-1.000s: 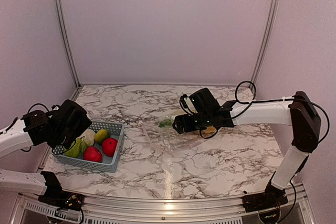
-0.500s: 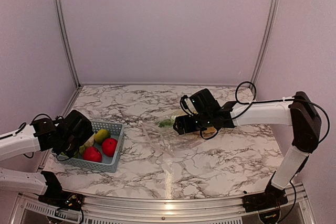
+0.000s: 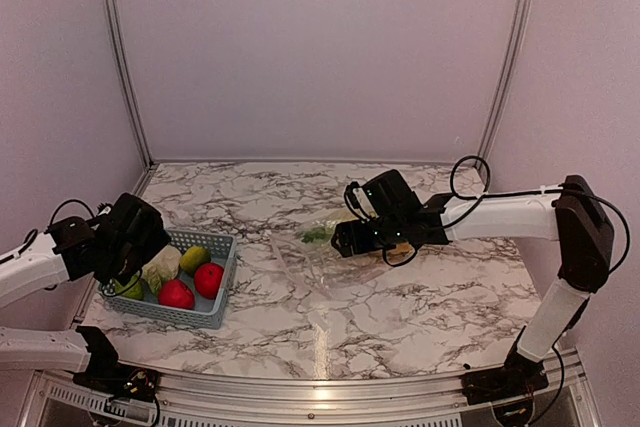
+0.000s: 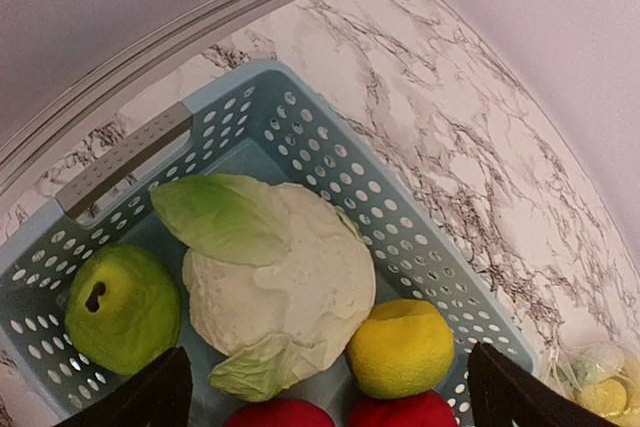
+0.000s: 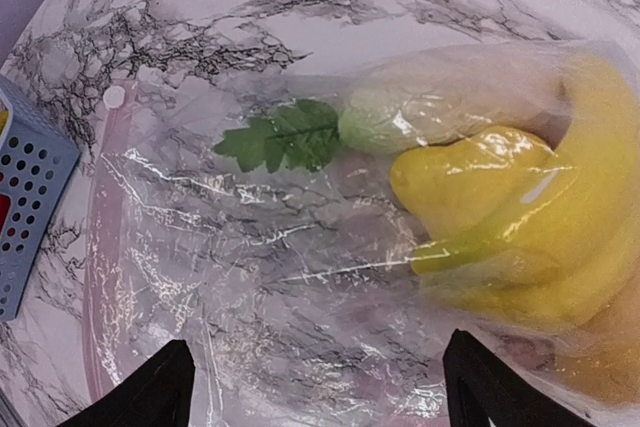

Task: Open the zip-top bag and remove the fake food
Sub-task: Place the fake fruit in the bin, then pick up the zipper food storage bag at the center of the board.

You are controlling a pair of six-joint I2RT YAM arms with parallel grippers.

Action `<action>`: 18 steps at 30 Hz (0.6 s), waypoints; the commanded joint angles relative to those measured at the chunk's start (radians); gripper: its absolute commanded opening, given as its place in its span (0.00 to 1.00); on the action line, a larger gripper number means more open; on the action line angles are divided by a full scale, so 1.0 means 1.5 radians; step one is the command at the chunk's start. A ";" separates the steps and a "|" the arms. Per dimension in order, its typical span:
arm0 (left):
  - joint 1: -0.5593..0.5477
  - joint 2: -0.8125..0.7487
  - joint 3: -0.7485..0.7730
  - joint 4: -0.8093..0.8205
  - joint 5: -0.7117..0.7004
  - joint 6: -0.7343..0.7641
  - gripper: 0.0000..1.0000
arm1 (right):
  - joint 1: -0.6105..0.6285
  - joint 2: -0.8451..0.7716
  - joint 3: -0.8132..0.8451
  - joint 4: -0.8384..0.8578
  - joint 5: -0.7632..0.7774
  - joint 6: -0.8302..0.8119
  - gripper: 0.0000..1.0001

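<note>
The clear zip-top bag [image 3: 315, 257] lies mid-table, also in the right wrist view [image 5: 260, 287]. Inside it are yellow bananas [image 5: 520, 237] and a pale green piece with a green leaf [image 5: 285, 135]. My right gripper [image 5: 318, 397] is open just above the bag, holding nothing. The light blue basket [image 3: 215, 282] at the left holds a cabbage [image 4: 285, 282], a green pear [image 4: 122, 309], a lemon [image 4: 402, 347] and two red apples [image 3: 192, 287]. My left gripper [image 4: 325, 402] is open and empty above the basket, over the cabbage.
The basket [image 4: 300, 117] stands near the left wall and its metal rail [image 3: 120, 67]. The back wall lies behind the marble table [image 3: 420, 317]. A small white dot [image 5: 114, 97] lies on the marble by the bag's edge.
My left gripper dipped toward the basket, still open, and has risen back a little. The right gripper has stayed over the bag.
</note>
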State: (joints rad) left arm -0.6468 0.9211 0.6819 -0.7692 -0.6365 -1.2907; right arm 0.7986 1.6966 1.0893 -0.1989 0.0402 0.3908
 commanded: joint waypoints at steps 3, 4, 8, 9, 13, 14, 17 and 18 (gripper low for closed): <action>0.004 0.003 0.070 0.093 0.056 0.156 0.99 | 0.005 -0.021 0.016 -0.020 0.014 -0.004 0.84; 0.004 0.010 0.077 0.110 0.073 0.180 0.99 | 0.005 -0.020 0.021 -0.024 0.014 -0.005 0.83; 0.003 0.052 0.093 0.181 0.151 0.218 0.98 | 0.007 -0.016 0.037 -0.036 0.014 -0.010 0.80; 0.002 0.066 0.096 0.197 0.172 0.223 0.98 | 0.010 -0.013 0.043 -0.039 0.013 -0.012 0.79; -0.015 0.114 0.102 0.265 0.240 0.237 0.96 | 0.033 0.005 0.084 -0.059 0.028 -0.022 0.75; -0.022 0.125 0.106 0.277 0.249 0.238 0.96 | 0.041 0.013 0.097 -0.066 0.032 -0.024 0.73; -0.043 0.159 0.118 0.298 0.262 0.238 0.96 | 0.061 0.045 0.135 -0.084 0.040 -0.030 0.68; -0.047 0.165 0.118 0.306 0.266 0.236 0.96 | 0.068 0.055 0.147 -0.091 0.043 -0.032 0.65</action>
State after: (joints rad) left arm -0.6891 1.1286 0.8181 -0.4145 -0.3119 -0.9680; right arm 0.8577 1.7199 1.2274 -0.2821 0.0750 0.3649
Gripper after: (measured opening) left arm 0.963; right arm 0.686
